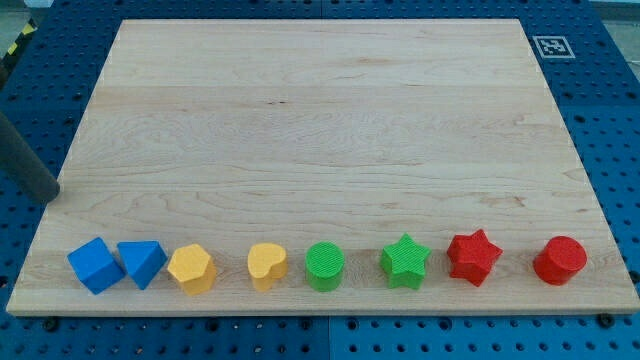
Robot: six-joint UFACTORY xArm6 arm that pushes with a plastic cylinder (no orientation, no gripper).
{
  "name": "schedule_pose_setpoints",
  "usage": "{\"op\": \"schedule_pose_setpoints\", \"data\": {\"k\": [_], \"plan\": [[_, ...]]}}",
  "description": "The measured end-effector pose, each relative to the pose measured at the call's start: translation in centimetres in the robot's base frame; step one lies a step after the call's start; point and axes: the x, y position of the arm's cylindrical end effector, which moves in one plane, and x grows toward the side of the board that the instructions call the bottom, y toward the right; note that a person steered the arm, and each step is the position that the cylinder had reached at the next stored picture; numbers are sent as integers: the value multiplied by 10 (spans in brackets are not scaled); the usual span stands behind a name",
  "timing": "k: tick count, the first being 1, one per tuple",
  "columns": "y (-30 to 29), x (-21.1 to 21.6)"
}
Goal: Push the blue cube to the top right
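The blue cube (95, 265) sits at the bottom left of the wooden board (320, 110), first in a row of blocks. A blue triangular block (142, 263) touches its right side. My rod comes in from the view's left edge and my tip (47, 190) rests just off the board's left edge, above and to the left of the blue cube, apart from it.
Along the bottom edge, left to right after the blue blocks: a yellow hexagon (191, 268), a yellow heart (267, 266), a green cylinder (325, 266), a green star (405, 261), a red star (473, 256), a red cylinder (559, 260). A marker tag (551, 46) sits at top right.
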Motion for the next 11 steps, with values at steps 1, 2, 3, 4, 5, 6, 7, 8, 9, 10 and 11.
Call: {"op": "schedule_pose_setpoints", "data": {"k": [1,2,3,4,5,6,7,8,9,10,11], "plan": [[0,72],[3,109],[9,111],[64,111],[95,112],[95,111],[85,101],[82,75],[82,42],[84,7],[99,-19]]}}
